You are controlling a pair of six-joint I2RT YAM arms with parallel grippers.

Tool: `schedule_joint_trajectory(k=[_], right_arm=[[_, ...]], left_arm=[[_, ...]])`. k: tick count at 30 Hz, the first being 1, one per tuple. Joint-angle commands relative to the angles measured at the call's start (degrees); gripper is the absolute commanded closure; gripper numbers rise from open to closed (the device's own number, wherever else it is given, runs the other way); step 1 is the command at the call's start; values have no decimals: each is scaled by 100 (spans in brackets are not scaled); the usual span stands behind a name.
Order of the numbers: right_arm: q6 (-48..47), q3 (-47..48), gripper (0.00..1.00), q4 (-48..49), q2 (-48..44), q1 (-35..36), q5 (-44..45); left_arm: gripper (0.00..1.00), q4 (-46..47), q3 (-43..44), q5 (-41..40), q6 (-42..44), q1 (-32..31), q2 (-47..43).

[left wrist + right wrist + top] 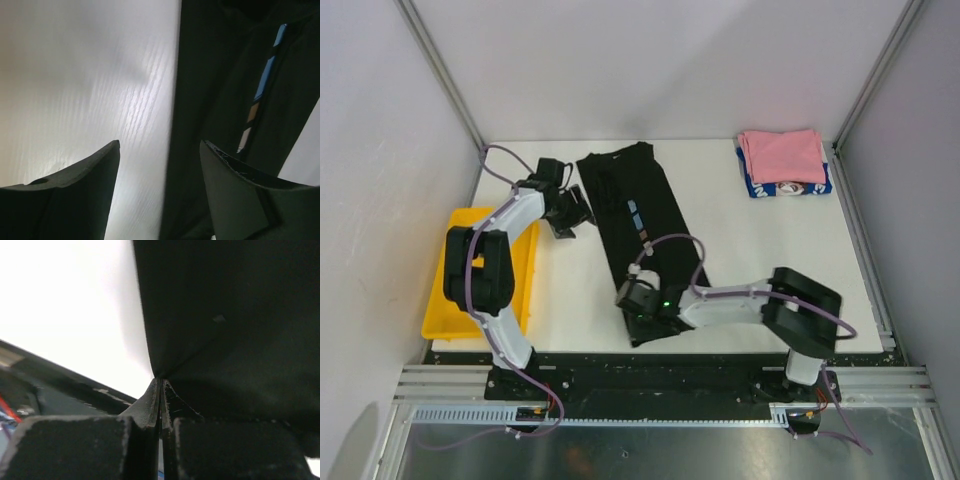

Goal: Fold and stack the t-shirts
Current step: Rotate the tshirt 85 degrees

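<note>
Right now my right tool (161, 381) is pinched on the black t-shirt (638, 215). Its two fingers are pressed flat together at the shirt's near left edge, and dark cloth rises straight out of them. The shirt lies on the white worktop (770, 265) as a long narrow strip, its far end to the left and its near end to the right. A thin line of its brush-stroke print (265, 85) shows in blue, brown and cream along a fold.

My left tool (160, 145) hangs just over the shirt's left edge near the far end. It is spread wide and holds nothing, and the edge of the cloth runs between its fingers.

The pink t-shirt (782, 155) lies folded on top of the blue-and-white t-shirt (790, 189), far off to the right of the black shirt and well apart from it. A yellow tray (442, 305) sits well to the black shirt's left.
</note>
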Motion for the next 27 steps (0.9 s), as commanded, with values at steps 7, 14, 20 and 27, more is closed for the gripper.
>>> schedule_joint_trajectory(k=[7, 14, 20, 27], right_arm=[[157, 2018, 73, 368, 1322, 610, -537], [105, 1751, 58, -1018, -158, 794, 796], [931, 252, 58, -1761, -2217, 743, 1637], [1117, -1330, 61, -1589, -4291, -417, 1135]], left_arm=[[31, 173, -1229, -156, 312, 96, -1574], [35, 182, -2078, 209, 361, -507, -2507], [40, 320, -2526, 275, -174, -1662, -2936], [53, 747, -2712, 248, -1235, -3246, -2898]])
